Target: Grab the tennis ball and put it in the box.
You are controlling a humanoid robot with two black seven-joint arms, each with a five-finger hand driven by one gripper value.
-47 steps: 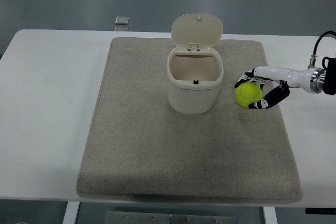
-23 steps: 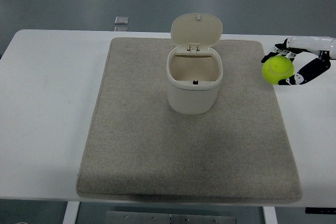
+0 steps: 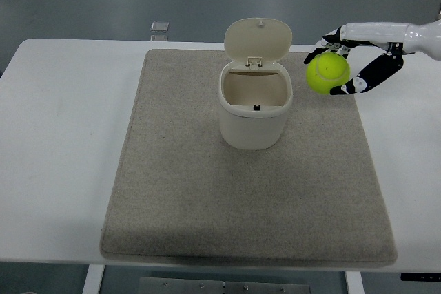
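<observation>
Box (image 3: 255, 105) on mat (image 3: 207, 191); tennis ball (image 3: 328, 74) in right hand (image 3: 355, 60), box's right.

Even, soft overhead light; no glare on my white table (image 3: 62, 135). Faint shadow under the mat's (image 3: 248, 191) near edge. Focus slightly soft throughout.

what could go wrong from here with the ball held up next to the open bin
1. The right robot hand holds the tennis ball to the right of the box, not over its opening; released now, it would likely land on the mat and roll.
2. The raised lid stands at the back of the opening; moving across, the ball or fingers might knock it.
</observation>
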